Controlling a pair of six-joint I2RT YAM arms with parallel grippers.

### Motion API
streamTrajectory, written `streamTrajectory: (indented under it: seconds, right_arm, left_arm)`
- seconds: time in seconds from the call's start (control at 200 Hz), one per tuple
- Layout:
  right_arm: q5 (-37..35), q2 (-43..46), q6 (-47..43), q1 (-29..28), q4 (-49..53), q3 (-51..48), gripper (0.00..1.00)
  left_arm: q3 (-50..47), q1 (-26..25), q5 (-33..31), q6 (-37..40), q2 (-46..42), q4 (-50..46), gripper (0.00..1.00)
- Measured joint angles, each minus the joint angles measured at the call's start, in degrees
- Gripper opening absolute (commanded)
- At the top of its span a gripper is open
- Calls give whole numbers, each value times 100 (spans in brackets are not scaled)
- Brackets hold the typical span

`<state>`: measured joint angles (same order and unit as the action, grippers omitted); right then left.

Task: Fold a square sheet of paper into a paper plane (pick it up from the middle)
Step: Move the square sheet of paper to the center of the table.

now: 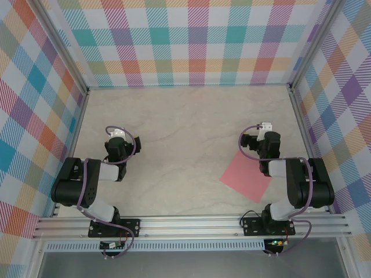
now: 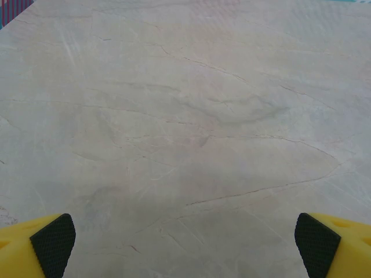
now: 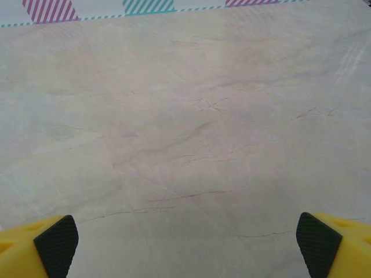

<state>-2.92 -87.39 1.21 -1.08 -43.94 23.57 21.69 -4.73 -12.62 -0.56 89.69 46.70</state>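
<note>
The square sheet of paper [image 1: 245,177] is salmon pink and lies flat on the table at the right, turned like a diamond, with no fold in it. Its right corner runs under the right arm. My right gripper [image 1: 264,132] hangs just beyond the sheet's far corner and points at the back wall. In the right wrist view my right gripper [image 3: 185,246] is open, its yellow fingers [image 3: 55,243] far apart over bare table. My left gripper [image 1: 118,135] is over the left half of the table, well away from the sheet. In the left wrist view my left gripper [image 2: 185,246] is open, with nothing between its black pads [image 2: 53,244].
The table [image 1: 185,121] is pale marble-patterned, walled on three sides by checked panels [image 1: 185,40]. An aluminium rail [image 1: 191,223] along the near edge carries both arm bases.
</note>
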Motion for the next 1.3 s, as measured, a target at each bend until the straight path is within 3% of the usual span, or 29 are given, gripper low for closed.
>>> streamTrajectory:
  seconds: [1.1, 1.3]
  right_arm:
    - [63, 0, 0, 26, 2, 0, 100]
    - [63, 0, 0, 31, 2, 0, 100]
  left_arm:
    - [0, 0, 2, 0, -2, 0, 100]
    - [63, 0, 317, 87, 0, -4, 100]
